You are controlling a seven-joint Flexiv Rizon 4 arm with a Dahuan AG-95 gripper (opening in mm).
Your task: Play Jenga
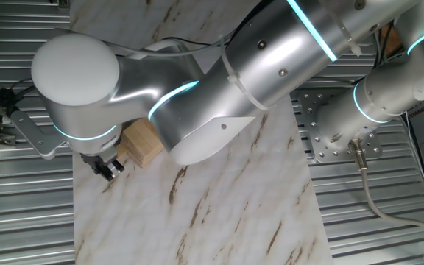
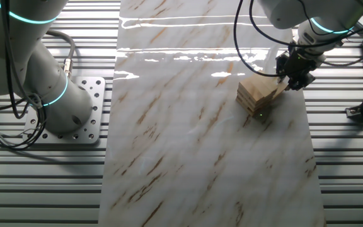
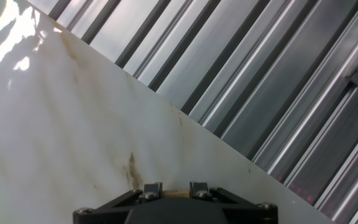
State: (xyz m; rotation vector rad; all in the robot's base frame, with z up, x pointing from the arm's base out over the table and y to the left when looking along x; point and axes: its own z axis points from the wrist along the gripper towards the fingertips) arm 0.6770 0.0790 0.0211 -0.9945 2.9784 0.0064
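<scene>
Where layers cross, tan Jenga (image 2: 257, 94).

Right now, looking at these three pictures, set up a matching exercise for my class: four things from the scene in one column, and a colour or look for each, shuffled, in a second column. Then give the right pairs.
Column 1
1. Jenga stack
2. marble-pattern board
3. gripper
4. light rings on the arm

Column 2
A. black
B. glowing cyan
C. light tan wood
D. white with brown veins

Pairs: 1-C, 2-D, 3-A, 4-B
</scene>
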